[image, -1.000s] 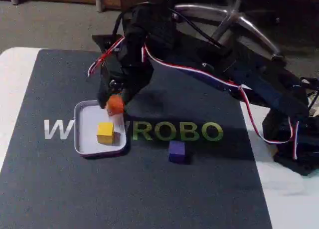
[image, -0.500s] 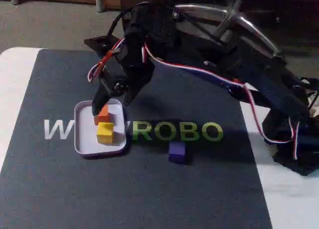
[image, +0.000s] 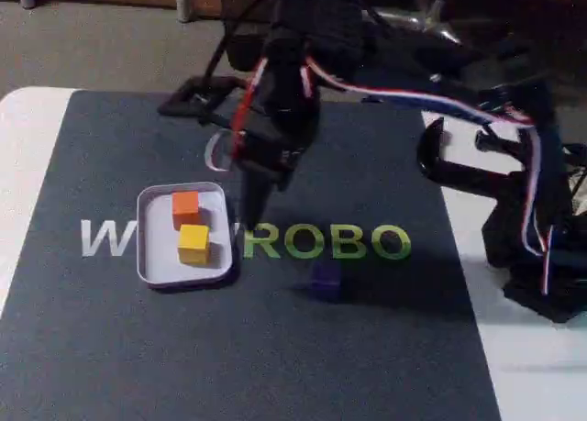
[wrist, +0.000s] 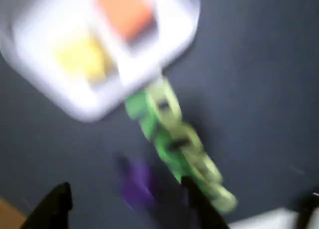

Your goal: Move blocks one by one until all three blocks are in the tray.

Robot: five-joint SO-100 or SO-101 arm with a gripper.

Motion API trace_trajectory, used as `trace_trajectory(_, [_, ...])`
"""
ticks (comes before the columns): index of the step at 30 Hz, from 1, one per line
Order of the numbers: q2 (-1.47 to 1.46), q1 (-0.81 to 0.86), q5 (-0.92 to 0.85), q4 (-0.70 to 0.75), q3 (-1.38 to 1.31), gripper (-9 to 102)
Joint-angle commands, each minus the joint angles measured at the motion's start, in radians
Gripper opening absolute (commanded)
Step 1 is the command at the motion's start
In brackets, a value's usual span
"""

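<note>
We see small matte purple cube [image: 325, 279] alone on dark mat [image: 138, 348]; likely light, rigid; we'd grip flat opposite faces. Pincer [image: 249, 221] empty, opening unclear.

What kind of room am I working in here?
Probably an office or hobby desk: a white table under a dark lettered mat, carpeted floor behind, and what looks like a swivel chair's base.

An office or hobby room — swivel-chair base [image: 431, 27] on carpet [image: 101, 45], branded mat [image: 275, 348] on white table [image: 23, 164].
</note>
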Motion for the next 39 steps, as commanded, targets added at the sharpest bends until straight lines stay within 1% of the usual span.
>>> trace_trajectory(1, [0.239, 0.002, -0.146, -0.003, 0.224, 25])
trace_trajectory(3, [0.337, 0.008, -0.227, -0.014, 0.337, 25])
trace_trajectory(6, [0.457, 0.02, -0.301, -0.057, 0.491, 25])
trace_trajectory(10, [0.594, 0.031, -0.357, -0.222, 0.741, 25])
trace_trajectory(12, [0.607, 0.034, -0.391, -0.261, 0.811, 25])
trace_trajectory(23, [0.522, -0.017, -0.41, -0.362, 0.839, 26])
trace_trajectory(39, [0.442, -0.043, -0.463, -0.42, 0.874, 28])
